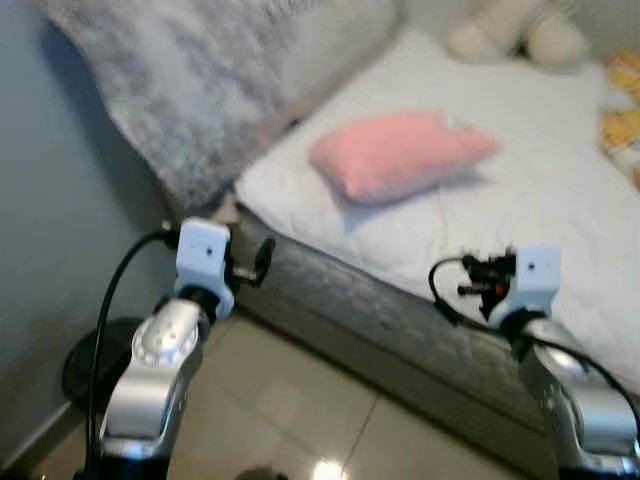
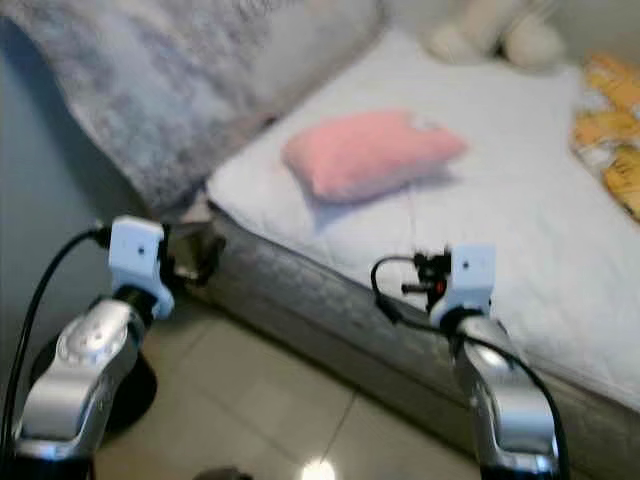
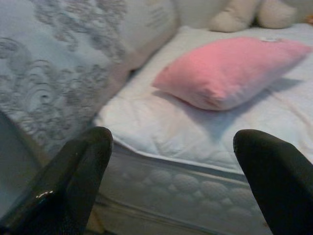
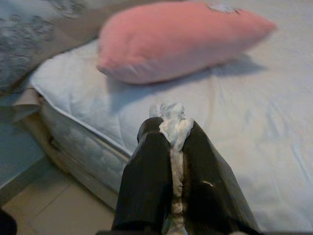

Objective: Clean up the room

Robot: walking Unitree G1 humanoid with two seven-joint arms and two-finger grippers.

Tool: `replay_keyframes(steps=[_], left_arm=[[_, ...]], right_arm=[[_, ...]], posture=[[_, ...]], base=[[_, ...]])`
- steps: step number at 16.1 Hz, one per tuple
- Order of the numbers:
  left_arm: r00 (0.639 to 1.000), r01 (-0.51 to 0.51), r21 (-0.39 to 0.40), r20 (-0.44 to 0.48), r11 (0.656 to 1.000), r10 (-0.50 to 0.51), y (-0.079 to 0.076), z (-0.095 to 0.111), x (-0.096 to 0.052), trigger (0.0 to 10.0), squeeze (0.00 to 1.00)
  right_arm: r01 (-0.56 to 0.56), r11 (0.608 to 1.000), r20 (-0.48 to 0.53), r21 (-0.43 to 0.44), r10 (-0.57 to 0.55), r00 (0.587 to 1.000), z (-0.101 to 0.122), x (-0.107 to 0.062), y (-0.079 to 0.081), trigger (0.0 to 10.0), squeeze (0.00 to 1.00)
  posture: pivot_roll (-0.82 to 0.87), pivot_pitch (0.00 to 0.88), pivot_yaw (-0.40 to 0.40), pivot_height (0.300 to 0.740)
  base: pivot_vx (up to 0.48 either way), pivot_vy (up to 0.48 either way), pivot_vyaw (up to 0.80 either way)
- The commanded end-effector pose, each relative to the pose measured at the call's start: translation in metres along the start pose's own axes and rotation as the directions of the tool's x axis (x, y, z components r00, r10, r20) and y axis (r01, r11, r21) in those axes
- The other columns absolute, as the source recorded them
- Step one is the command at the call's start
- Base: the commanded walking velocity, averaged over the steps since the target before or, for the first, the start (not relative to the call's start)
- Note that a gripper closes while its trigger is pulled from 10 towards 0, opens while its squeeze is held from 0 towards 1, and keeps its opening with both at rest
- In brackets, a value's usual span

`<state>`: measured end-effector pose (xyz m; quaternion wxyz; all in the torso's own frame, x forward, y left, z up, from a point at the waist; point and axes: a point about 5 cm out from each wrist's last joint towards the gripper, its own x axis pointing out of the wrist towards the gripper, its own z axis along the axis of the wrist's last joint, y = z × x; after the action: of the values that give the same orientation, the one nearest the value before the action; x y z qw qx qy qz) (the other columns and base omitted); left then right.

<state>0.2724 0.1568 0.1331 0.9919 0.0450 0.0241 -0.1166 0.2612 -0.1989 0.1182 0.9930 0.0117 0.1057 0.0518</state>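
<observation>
A pink pillow [image 1: 400, 150] lies on the white mattress [image 1: 540, 210], near the bed's corner. My right gripper [image 4: 172, 128] is shut on a crumpled white wad of tissue [image 4: 171, 116] and hovers over the mattress edge, short of the pillow [image 4: 181, 36]. In the head view that right gripper [image 1: 478, 277] sits above the quilted side of the bed. My left gripper [image 3: 173, 147] is open with nothing between its wide-spread fingers. It is held off the bed's corner [image 1: 255, 258], pointing toward the pillow [image 3: 230, 71].
A grey patterned blanket [image 1: 200, 90] drapes over the head of the bed. A cream plush toy [image 1: 510, 30] and yellow items [image 1: 622, 120] lie at the far side. A round black trash bin stands on the tiled floor by the blue-grey wall.
</observation>
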Motion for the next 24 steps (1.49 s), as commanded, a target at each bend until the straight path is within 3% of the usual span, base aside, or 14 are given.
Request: replay_keyframes(steps=[1,4,11,14,17,20,24], left_arm=[[0.999,-0.032,0.017,-0.023,0.999,0.032,0.007,-0.005,-0.002,10.0,0.0],[0.998,-0.051,0.005,-0.025,0.999,0.051,0.009,-0.009,-0.006,10.0,0.0],[0.996,-0.085,0.015,-0.031,0.996,0.085,0.01,-0.022,-0.017,10.0,0.0],[0.995,-0.104,0.022,-0.006,0.994,0.105,0.013,-0.016,-0.016,10.0,0.0],[0.993,-0.118,0.026,0.012,0.993,0.118,0.013,-0.011,-0.015,10.0,0.0],[0.99,-0.132,-0.022,0.038,0.991,0.132,0.012,-0.007,-0.013,10.0,0.0],[0.992,-0.124,0.009,0.039,0.992,0.123,0.013,-0.009,-0.013,10.0,0.0]], right_arm=[[-0.035,0.999,0.011,-0.013,0.036,0.999,0.002,0.002,0.007,10.0,0.0],[-0.141,0.989,0.009,-0.034,0.141,0.99,0.002,0.003,0.018,10.0,0.0],[-0.179,0.984,-0.002,-0.02,0.179,0.984,-0.008,0.001,0.027,10.0,0.0],[-0.166,0.986,0.002,0.004,0.166,0.986,-0.012,0.0,0.026,10.0,0.0],[-0.144,0.987,0.006,0.072,0.144,0.99,-0.014,0.001,0.025,10.0,0.0],[-0.171,0.985,0.011,0.012,0.171,0.985,-0.013,0.002,0.028,10.0,0.0],[-0.174,0.985,0.011,0.018,0.174,0.985,-0.015,0.004,0.03,10.0,0.0]], posture=[[-0.06,0.026,0.037,0.74],[-0.06,0.022,0.038,0.74],[-0.06,0.0,0.04,0.74],[-0.05,0.0,0.037,0.74],[-0.04,0.0,0.037,0.74],[-0.04,0.0,0.032,0.74],[-0.04,0.0,0.033,0.74]], base=[[0.0,-0.48,0.8],[0.0,-0.48,0.8],[0.0,-0.469,0.8],[0.0,0.0,0.8],[0.0,0.0,0.0],[0.231,0.0,0.17],[0.407,0.0,0.8]])
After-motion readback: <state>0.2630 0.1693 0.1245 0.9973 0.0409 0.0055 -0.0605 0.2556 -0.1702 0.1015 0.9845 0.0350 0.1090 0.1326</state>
